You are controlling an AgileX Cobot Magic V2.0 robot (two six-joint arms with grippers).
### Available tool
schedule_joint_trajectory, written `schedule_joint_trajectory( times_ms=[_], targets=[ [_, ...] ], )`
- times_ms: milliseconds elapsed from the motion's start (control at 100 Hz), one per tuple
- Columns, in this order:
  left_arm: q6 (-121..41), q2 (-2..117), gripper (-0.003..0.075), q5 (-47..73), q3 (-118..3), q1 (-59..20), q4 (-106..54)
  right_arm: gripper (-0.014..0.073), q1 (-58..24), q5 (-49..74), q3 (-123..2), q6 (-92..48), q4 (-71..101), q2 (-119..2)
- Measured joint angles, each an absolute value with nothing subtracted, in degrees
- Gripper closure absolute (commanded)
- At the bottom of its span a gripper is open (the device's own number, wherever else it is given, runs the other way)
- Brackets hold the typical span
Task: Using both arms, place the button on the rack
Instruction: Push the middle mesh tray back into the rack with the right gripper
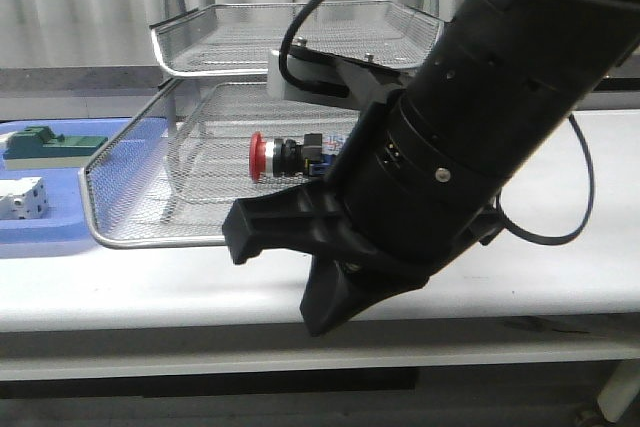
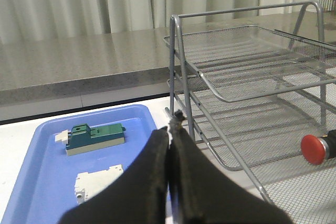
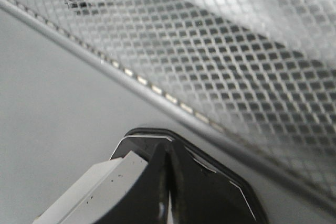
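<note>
The button [image 1: 285, 155] lies on its side on the mesh of the lower visible tier of the silver wire rack [image 1: 130, 187], red head to the left. Its red head also shows in the left wrist view [image 2: 315, 148], inside the rack [image 2: 247, 95]. My right arm fills the front view; its gripper [image 1: 316, 323] is shut and empty, low over the table just in front of the rack's front rim [image 3: 157, 90]. In its wrist view the fingers [image 3: 167, 153] are pressed together. My left gripper [image 2: 169, 129] is shut and empty, held back in front of the blue tray and the rack, pointing level toward them; it is outside the front view.
A flat blue tray [image 1: 60, 232] lies left of the rack with a green part [image 1: 55, 144] and a white block part [image 1: 22, 197] in it; the tray [image 2: 31, 192], green part [image 2: 94, 136] and white part [image 2: 97, 179] also show in the left wrist view. The table's front edge runs below my right gripper.
</note>
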State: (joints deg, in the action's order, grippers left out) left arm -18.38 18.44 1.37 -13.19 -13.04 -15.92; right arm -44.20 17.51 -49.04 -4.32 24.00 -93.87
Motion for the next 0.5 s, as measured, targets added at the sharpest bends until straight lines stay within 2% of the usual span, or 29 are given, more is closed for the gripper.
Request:
schedule_joint_trajectory(
  times_ms=[260, 500],
  targets=[
    [-18.38, 18.44, 0.0741, 1.37, -13.19, -13.04, -15.92, 0.0650, -44.47, 13.16, -49.50, -4.77, 20.83, -95.71],
    [-18.38, 18.44, 0.0741, 1.37, -13.19, -13.04, -15.92, 0.0650, -43.11, 15.54, -52.28, -4.77, 19.66, -98.07]
  ],
)
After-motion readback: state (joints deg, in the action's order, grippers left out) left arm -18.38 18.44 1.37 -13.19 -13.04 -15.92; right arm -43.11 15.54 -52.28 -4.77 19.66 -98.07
